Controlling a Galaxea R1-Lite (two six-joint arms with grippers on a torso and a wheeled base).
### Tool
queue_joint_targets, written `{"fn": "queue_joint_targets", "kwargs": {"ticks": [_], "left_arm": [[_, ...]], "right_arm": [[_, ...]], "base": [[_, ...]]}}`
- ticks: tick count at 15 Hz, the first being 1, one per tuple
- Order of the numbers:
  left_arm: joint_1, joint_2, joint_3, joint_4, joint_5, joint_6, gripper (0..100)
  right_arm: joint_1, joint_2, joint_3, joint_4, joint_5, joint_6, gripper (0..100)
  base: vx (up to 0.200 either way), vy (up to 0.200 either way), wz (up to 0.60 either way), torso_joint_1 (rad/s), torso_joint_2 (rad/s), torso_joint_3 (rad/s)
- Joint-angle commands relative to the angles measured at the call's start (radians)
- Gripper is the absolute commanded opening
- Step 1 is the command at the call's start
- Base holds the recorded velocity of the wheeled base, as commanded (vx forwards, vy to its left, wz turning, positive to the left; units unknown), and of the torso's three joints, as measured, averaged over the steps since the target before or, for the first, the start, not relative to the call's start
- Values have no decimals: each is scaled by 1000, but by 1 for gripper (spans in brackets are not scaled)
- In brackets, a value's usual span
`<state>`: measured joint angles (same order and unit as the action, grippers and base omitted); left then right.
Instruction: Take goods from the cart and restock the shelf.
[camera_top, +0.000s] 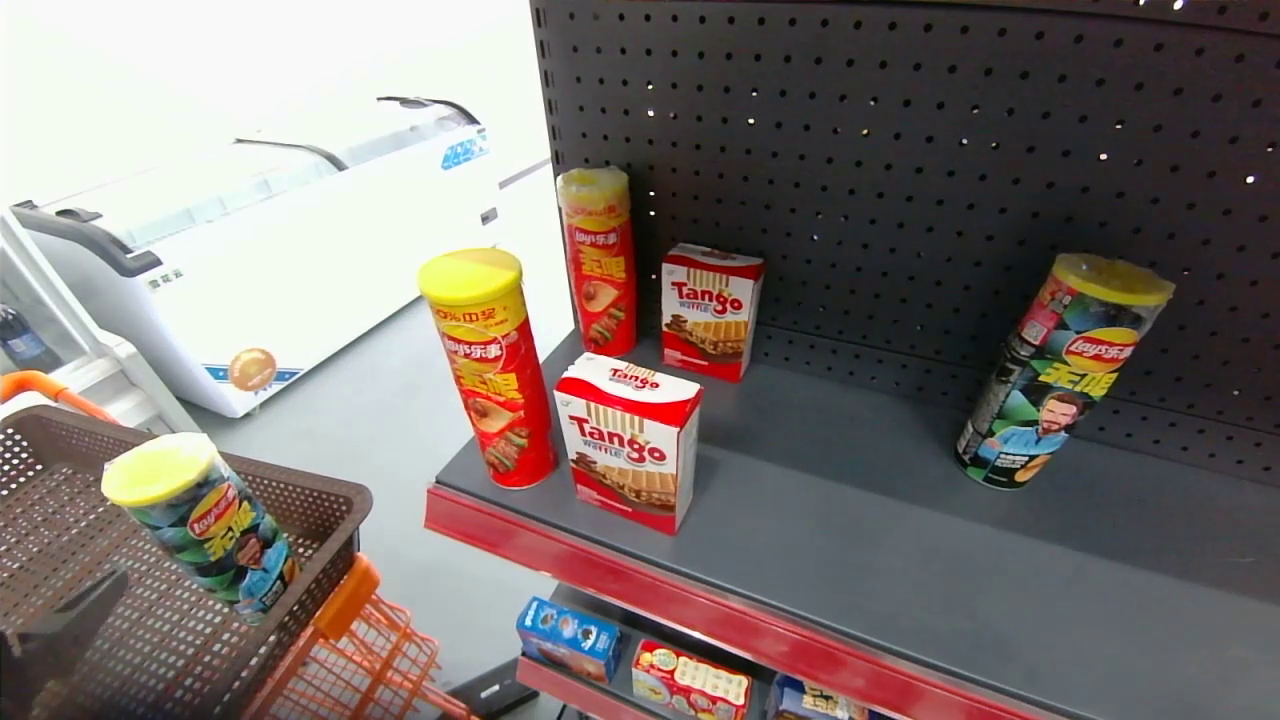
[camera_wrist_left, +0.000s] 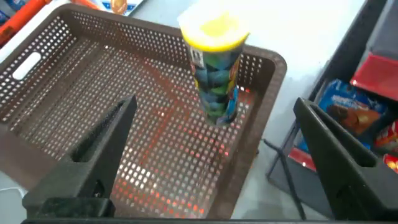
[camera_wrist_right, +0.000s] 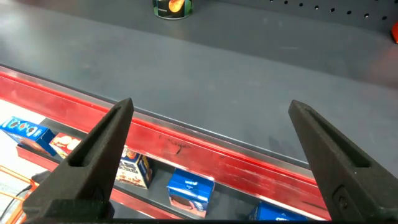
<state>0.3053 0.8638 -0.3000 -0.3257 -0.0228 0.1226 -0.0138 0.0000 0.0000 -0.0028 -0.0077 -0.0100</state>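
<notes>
Brown perforated plastic forms the basket (camera_top: 310, 492) riding in the orange cart (camera_top: 392, 640). In it stands a chips can (camera_wrist_left: 217, 74) with a yellow lid, upright against the basket's far wall. The left gripper (camera_wrist_left: 214, 104) hangs over the basket with its fingers spread wide and nothing between them. The can lies ahead of the fingertips, roughly centred on the gap, and neither finger touches it.

The right gripper (camera_wrist_right: 209, 104) is also spread wide and holds nothing, poised over the red front edge (camera_wrist_right: 186, 142) of the grey shelf (camera_top: 850, 520). A second chips can (camera_top: 1062, 372) stands well ahead of it by the pegboard (camera_top: 900, 150). Two red cans (camera_top: 490, 370) and two wafer boxes (camera_top: 628, 440) stand off towards the left gripper's side. Boxed goods (camera_wrist_right: 189, 193) sit on the level below the right gripper.
</notes>
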Motion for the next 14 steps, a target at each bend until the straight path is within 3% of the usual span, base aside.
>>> {"fn": "queue_joint_targets", "kwargs": {"ticks": [1,3,4,5,6,8,14], "left_arm": [[6,176,137,-203,0,-34,100],[8,281,203,-398,0,-35,100],[9,311,206,-432,0,-43,100],[8,406,200,-532,0,-93,100],[8,480,200,-608,-2,-110,100],[11,584,194,-688,-6,-113,100],[11,799,125,-799,-17,-113,100]], "right_arm": [[0,2,0,0,0,-1,100],[0,2,0,0,0,-1,100],[0,2,0,0,0,-1,100],[0,2,0,0,0,-1,100],[0,2,0,0,0,-1,100],[0,2,0,0,0,-1,100],[0,2,0,0,0,-1,100]], "base": [[0,0,0,0,0,0],[0,0,0,0,0,0],[0,0,0,0,0,0],[0,0,0,0,0,0],[0,0,0,0,0,0],[0,0,0,0,0,0],[0,0,0,0,0,0]]}}
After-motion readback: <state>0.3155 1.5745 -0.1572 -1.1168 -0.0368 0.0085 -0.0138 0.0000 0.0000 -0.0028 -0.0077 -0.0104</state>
